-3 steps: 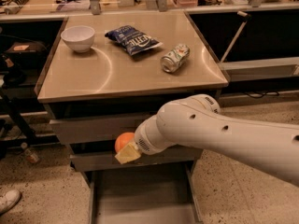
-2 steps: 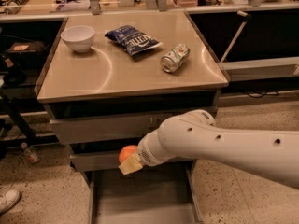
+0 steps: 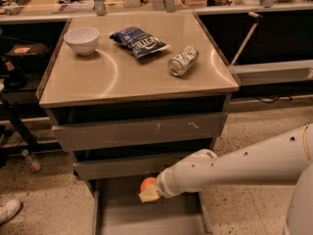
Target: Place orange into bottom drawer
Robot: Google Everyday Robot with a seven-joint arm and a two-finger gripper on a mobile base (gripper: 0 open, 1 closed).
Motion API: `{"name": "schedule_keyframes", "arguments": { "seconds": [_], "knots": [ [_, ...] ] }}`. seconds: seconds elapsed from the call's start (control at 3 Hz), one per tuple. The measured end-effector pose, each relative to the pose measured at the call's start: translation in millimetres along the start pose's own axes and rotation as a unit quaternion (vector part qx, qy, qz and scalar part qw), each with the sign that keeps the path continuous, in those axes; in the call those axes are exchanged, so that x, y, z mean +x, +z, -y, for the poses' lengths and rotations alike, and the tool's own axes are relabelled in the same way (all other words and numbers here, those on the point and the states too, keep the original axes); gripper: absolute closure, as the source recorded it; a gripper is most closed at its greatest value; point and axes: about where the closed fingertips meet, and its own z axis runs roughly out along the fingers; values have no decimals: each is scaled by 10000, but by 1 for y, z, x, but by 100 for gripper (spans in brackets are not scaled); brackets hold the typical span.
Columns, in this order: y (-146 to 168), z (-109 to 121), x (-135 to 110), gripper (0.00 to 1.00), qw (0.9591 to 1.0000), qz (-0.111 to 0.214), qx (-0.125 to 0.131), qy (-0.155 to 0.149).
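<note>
Down at the foot of the cabinet [image 3: 137,80], the bottom drawer [image 3: 122,217] stands pulled out toward the camera, a shallow grey tray with low side rails and a flat floor. The gripper [image 3: 148,190] hangs over the back part of that tray, just below the cabinet's middle drawer front [image 3: 122,166], and its fingers are pinching the orange [image 3: 147,182]; one pale yellowish pad [image 3: 146,196] shows pressed against the lower side of the fruit. The orange sits in that grip a little above the drawer floor, near the middle of the cabinet's width and tucked close under the middle front. I cannot tell whether the fruit touches the floor. The white arm [image 3: 244,160] reaches in from the cabinet's right side, sloping down to the gripper. Above the middle front, the cabinet's upper drawer front [image 3: 142,129] is closed and carries a few white scratches. On the cabinet's top, a white bowl [image 3: 81,39] sits upright at the back left, a dark blue crisp bag [image 3: 139,41] lies near the back centre, and a can [image 3: 183,60] lies on its side toward the right. On the floor to the cabinet's left are a small bottle [image 3: 30,160] and the toe of a white shoe [image 3: 9,211].
</note>
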Motion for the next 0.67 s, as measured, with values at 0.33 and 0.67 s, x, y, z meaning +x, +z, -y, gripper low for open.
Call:
{"name": "schedule_keyframes", "arguments": {
  "seconds": [0.33, 0.67],
  "knots": [
    [0, 0, 0, 100, 10000, -1, -1, -2],
    [33, 2, 12, 100, 9997, -26, -204, 154]
  ]
}}
